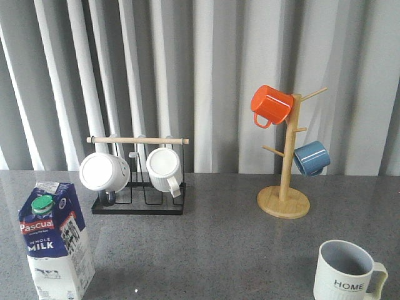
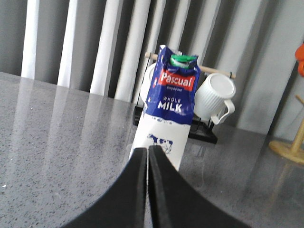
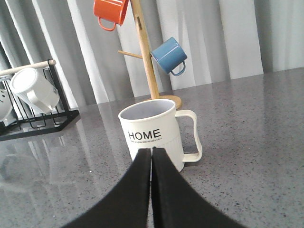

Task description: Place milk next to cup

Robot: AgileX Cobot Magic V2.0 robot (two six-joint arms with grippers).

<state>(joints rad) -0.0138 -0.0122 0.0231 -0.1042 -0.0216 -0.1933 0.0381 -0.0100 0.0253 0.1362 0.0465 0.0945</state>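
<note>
Right now the milk (image 1: 55, 240) is standing upright at the near left of the table (image 1: 219, 250), while the cup (image 1: 347, 272) is sitting at the near right, well apart from it, its handle pointing right. Nothing is being held. The left gripper (image 2: 147, 154) is hanging just in front of the carton with its fingers pressed together, empty; the right gripper (image 3: 152, 154) is hovering likewise before the cup, fingers together and gripping nothing. Neither arm is showing in the front view.

Judging by this, the task is sitting at its very first step: the reach for the carton is already begun. The left arm is looking like the natural one for the job, since the carton is directly ahead of it. The next move is calling for the fingers to spread wide enough to take the carton's body, then to close around its lower white part, below the "WHOLE MILK" lettering, so the tall pack is not tipping during the carry. After that comes a long travel rightward across the bare near part of the table, keeping well in front of the black mug rack (image 1: 139, 203) and the wooden mug tree (image 1: 284, 200) farther back.
</note>
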